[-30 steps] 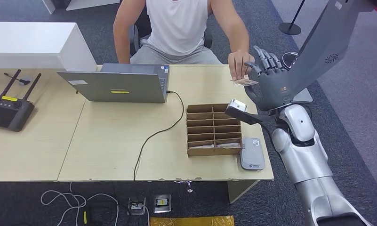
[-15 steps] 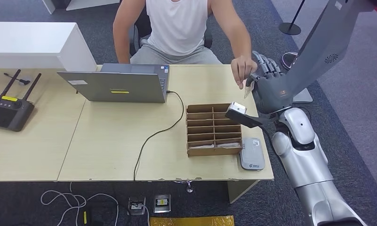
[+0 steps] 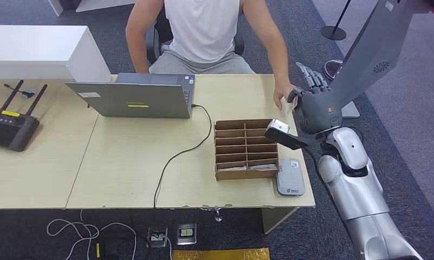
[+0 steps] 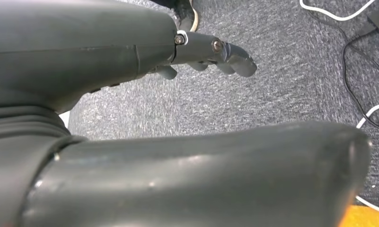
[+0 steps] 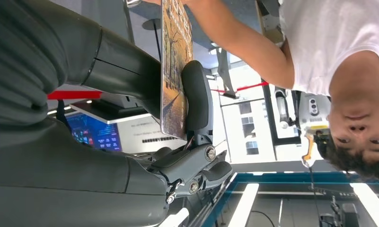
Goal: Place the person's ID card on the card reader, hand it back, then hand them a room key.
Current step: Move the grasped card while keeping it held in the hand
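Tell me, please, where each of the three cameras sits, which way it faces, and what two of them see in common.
Head view: high on the robot, facing forward and down at the table; the right hand meets the person's hand.
Left wrist view: behind the left hand, facing carpet and cables.
Right wrist view: behind the right hand, turned over, facing the person; the ID card stands pinched between its fingers.
Shared: head and right wrist views both show the person and the right hand.
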Controlling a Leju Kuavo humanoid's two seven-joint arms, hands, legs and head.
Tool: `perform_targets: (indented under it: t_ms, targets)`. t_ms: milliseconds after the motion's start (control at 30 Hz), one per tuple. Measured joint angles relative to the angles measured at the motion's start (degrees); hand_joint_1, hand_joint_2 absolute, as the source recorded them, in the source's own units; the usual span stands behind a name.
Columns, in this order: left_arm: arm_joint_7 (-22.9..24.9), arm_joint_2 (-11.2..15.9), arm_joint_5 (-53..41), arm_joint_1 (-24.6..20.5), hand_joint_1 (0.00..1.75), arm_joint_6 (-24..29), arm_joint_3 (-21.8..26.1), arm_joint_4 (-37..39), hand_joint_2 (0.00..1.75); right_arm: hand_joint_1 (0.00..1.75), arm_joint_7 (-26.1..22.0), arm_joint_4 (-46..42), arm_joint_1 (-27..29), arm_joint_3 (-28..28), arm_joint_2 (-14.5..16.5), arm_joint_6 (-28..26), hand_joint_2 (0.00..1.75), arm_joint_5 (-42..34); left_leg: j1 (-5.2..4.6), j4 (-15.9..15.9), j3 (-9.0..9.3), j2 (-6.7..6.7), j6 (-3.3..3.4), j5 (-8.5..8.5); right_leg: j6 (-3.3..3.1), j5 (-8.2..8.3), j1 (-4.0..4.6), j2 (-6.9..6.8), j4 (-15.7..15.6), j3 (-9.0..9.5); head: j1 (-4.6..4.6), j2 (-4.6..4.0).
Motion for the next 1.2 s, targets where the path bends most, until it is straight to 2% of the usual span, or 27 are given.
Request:
perform_targets:
  t_ms: [600, 833, 1200]
  targets:
    - [0.0, 0.16, 0.87, 0.12, 0.0, 0.39, 0.0, -0.01, 0.0, 1.75, 1.6, -6.5, 12.82, -3.22, -5.44, 3.03, 1.75, -3.6, 0.0, -0.01, 0.0, 0.05, -0.05, -0.04, 0.0, 0.0, 0.0, 0.03, -0.02, -0.02, 0.0, 0.0]
    - [0.0, 0.15, 0.82, 0.13, 0.0, 0.34, 0.0, -0.01, 0.0, 1.75, 1.35, -6.51, 15.48, -3.18, -5.81, 2.38, 1.75, -3.55, 0.0, -0.01, -0.02, 0.05, -0.05, -0.04, 0.0, 0.0, 0.0, 0.02, -0.02, -0.02, -0.02, 0.0]
    - [0.0, 0.13, 0.97, 0.12, 0.0, 0.38, 0.0, -0.01, 0.0, 1.75, 0.46, -2.94, 16.47, -2.69, -5.32, 0.15, 1.75, -5.09, 0.0, -0.01, -0.03, 0.04, -0.05, -0.04, -0.01, -0.01, 0.0, 0.02, -0.02, -0.02, -0.01, 0.0]
